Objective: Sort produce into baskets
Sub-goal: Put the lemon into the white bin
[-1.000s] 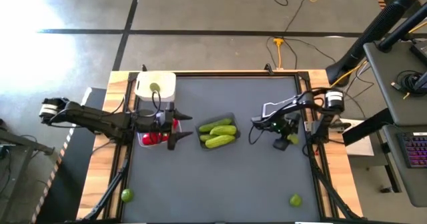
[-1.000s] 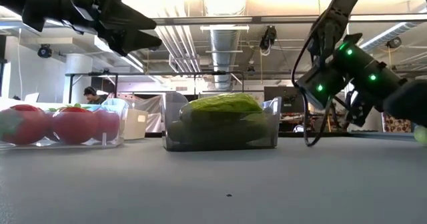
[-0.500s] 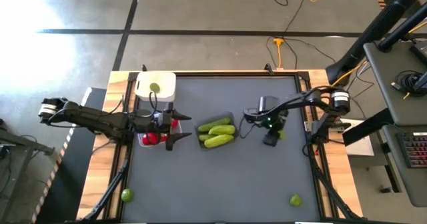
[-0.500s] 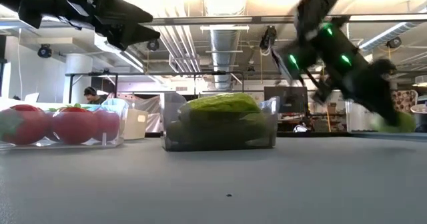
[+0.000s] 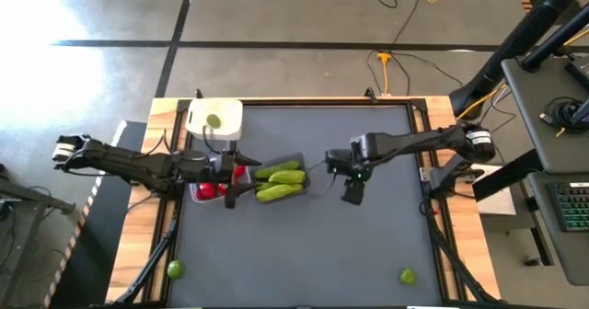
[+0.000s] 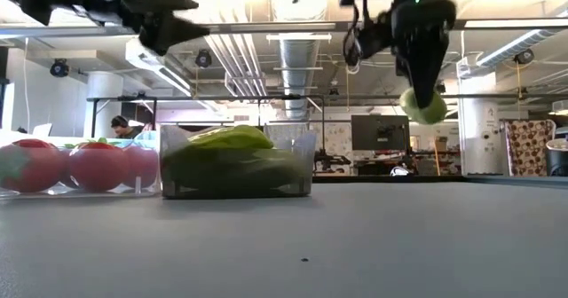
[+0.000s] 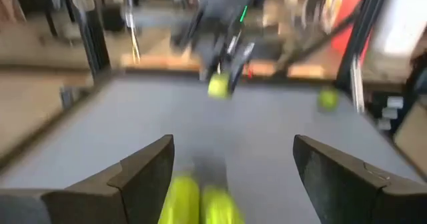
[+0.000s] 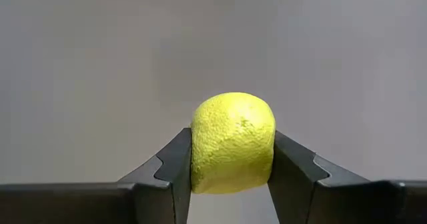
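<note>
Right wrist view, nearest: lime (image 8: 233, 143) clamped between the two dark fingers (image 8: 170, 167), squeezed on both sides, bare grey table (image 8: 100, 64) beyond. Same lime (image 6: 422, 105) in the low view, held at the tip of the right gripper (image 6: 421, 90), well clear of the tabletop. From above, right gripper (image 5: 352, 192) over mid-table, just beside the smoky tub (image 5: 296, 162) of cucumbers (image 5: 279, 184).

Left wrist view: left fingers (image 7: 143, 174) spread wide, nothing between them, two yellow-green cucumber ends (image 7: 199, 201) just below the gap, held lime (image 7: 218, 86) ahead, another lime (image 7: 326, 99) farther off on the table. From above, left gripper (image 5: 237, 178) released over the clear tub (image 5: 195, 195) with red fruits (image 5: 213, 189), close against the smoky tub.

Farther from the jaws: white tub (image 5: 214, 118) with one lime (image 5: 213, 120) inside, beyond the left gripper. Loose limes at the table's near left corner (image 5: 174, 270) and near right (image 5: 407, 275), well apart from both grippers.

Low view, far back: a person (image 6: 118, 126) in the room.
</note>
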You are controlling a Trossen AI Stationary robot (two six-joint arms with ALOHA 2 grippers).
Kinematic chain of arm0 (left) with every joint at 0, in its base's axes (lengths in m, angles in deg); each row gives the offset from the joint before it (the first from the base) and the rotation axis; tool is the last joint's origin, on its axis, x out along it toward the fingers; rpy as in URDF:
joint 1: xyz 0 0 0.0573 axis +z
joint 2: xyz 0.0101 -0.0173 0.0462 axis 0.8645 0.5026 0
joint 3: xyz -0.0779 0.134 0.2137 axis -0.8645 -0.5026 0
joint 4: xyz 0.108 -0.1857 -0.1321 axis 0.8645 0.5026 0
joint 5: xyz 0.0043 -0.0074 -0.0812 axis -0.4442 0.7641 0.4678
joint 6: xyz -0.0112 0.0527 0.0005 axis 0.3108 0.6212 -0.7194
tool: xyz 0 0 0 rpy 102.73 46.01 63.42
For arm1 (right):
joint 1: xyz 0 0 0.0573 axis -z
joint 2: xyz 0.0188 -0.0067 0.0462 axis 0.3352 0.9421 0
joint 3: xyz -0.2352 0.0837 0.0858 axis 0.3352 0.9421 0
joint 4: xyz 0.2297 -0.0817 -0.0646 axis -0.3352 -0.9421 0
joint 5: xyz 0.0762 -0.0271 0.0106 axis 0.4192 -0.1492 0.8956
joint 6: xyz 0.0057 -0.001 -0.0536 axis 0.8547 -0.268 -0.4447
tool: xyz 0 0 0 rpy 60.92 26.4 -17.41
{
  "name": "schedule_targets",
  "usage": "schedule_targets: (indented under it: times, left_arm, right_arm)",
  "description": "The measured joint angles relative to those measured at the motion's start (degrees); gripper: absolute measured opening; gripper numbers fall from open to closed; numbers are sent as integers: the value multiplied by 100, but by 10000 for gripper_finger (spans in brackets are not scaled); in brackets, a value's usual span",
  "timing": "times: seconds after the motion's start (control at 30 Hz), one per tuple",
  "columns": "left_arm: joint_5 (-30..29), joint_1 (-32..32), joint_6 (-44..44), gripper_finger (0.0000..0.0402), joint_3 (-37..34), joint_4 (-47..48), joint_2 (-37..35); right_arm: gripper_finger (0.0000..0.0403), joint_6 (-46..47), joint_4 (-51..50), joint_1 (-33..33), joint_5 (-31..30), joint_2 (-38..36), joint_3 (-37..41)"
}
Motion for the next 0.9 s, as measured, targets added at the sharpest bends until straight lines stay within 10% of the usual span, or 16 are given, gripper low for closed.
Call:
schedule_targets:
  times: [0.4, 0.9]
  left_arm:
    - [-2026, 156, -1602, 285, 777, 3543, 525]
    - [-1007, 1783, -72, 256, 2305, 4085, 2766]
  right_arm:
    - [144, 517, 1588, -1240, -29, 20, -58]
    - [145, 540, 1692, -1468, -434, 22, -54]
